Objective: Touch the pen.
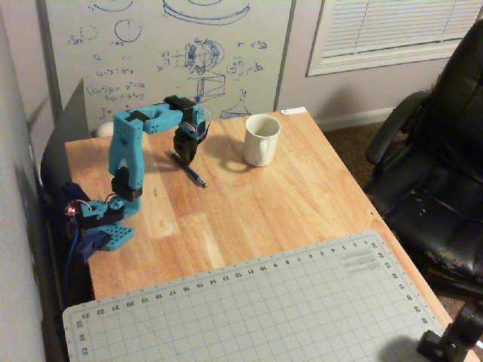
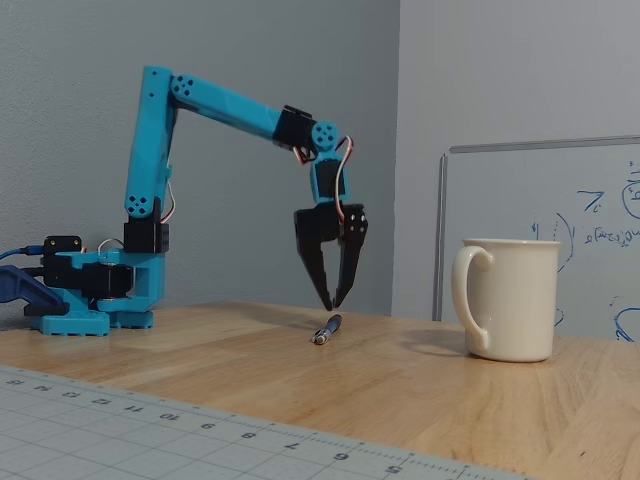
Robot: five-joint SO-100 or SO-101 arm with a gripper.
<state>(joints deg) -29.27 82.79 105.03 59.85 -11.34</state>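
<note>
Two black gripper (image 2: 331, 300) fingers converge to nearly touching tips, empty, poised just above the pen (image 2: 327, 329) near the wooden worktop's (image 1: 302, 196) rear edge.

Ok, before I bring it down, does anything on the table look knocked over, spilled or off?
Nothing stands out. The pen lies flat on the bare wood, the white mug stands upright beside it with no spill, and the cutting mat lies flat at the near edge. In the fixed view the gripper hangs just above the pen, tips nearly together.
</note>
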